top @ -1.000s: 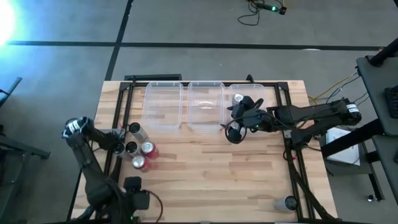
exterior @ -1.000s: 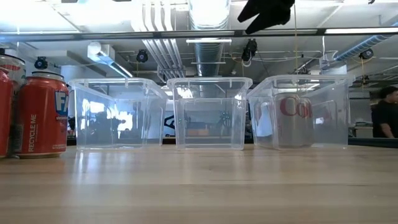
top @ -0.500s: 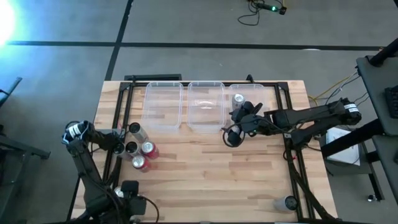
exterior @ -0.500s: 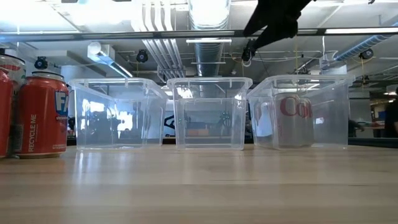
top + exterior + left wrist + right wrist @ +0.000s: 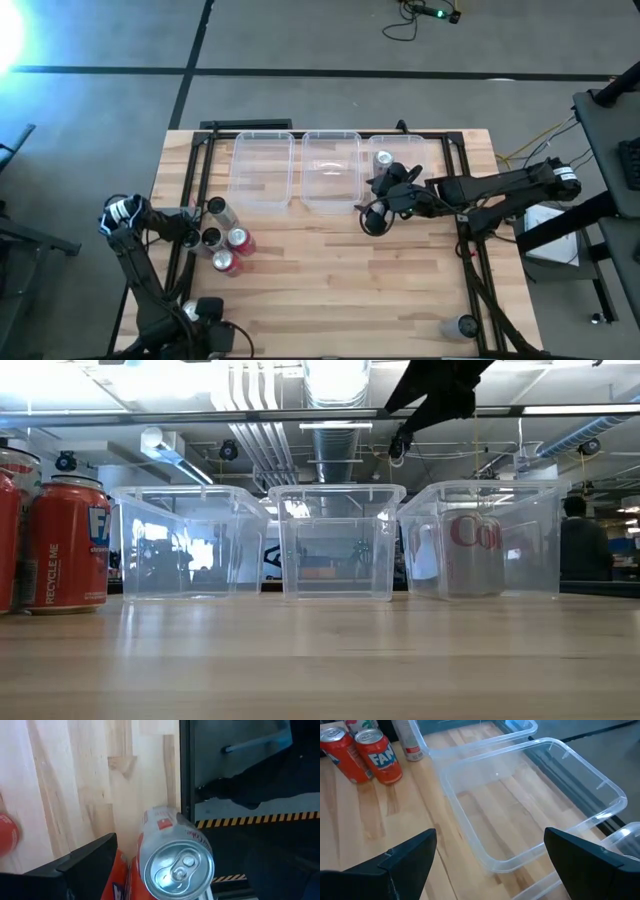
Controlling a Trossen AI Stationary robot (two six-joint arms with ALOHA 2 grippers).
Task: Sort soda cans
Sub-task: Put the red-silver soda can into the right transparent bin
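A: One sorted can [image 5: 382,158] only, standing upright inside the right bin [image 5: 530,540]; barely started, by the look of things.

B: Agreed. Middle bin [image 5: 331,134] and left bin [image 5: 263,134] both holding nothing (clear plastic, so easy to check from counter height).

A: Five more waiting in a tight cluster at the left edge of the counter [image 5: 340,290]: three silver cans and two red cans [image 5: 238,239] just beside each other.

B: Plus a stray can [image 5: 462,325] well apart, by the near right corner. At least seven left to place, as far as can be counted here.

A: Right end effector [image 5: 374,214] hovering above the counter just in front of the middle and right bins, spread wide, gripping nothing.

B: Left end effector [image 5: 191,228] well in front of the cluster, another silver can directly ahead of its camera. Open or closed? Open. No sign of a can lifted.

A: Materials next: thin metal cylinders, smooth printed sides, shiny pull-tab tops; probably slick, and easy to dent under a hard squeeze.

B: Bins rectangular, rounded at the corners, glossy, see-through, thin-walled. Counter of pale wooden strips joined side by side, matte.
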